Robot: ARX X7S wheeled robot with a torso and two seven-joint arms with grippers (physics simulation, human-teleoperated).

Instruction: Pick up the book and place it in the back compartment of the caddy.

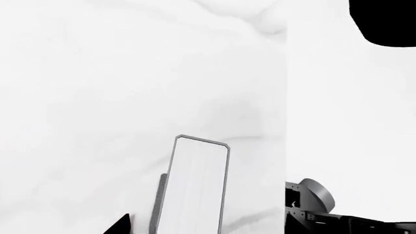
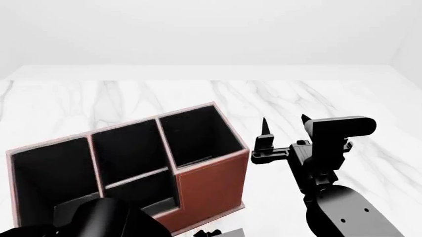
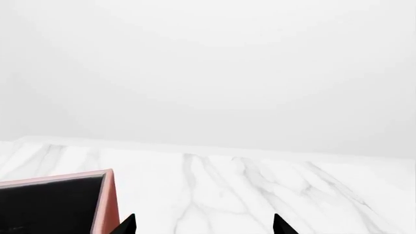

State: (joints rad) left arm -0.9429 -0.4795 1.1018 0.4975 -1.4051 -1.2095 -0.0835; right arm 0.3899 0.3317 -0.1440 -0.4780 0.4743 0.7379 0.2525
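Note:
The book [image 1: 195,190] shows in the left wrist view as a white page block with a thin dark rim, on the marble table close to its edge. My left gripper [image 1: 204,229] is over it. One black fingertip [image 1: 120,226] shows, standing clear of the book's side; the other is not distinguishable. The red-brown caddy [image 2: 211,182] with black cells stands at the left of the head view, and its corner also shows in the right wrist view [image 3: 107,204]. My right gripper [image 2: 283,126] is open and empty, just right of the caddy, also seen in its wrist view [image 3: 204,226].
The white marble table [image 2: 329,98] runs back to a plain white wall. My left arm [image 2: 99,219] covers the caddy's near left corner. The table's edge and dark robot base parts [image 1: 312,200] lie close beside the book.

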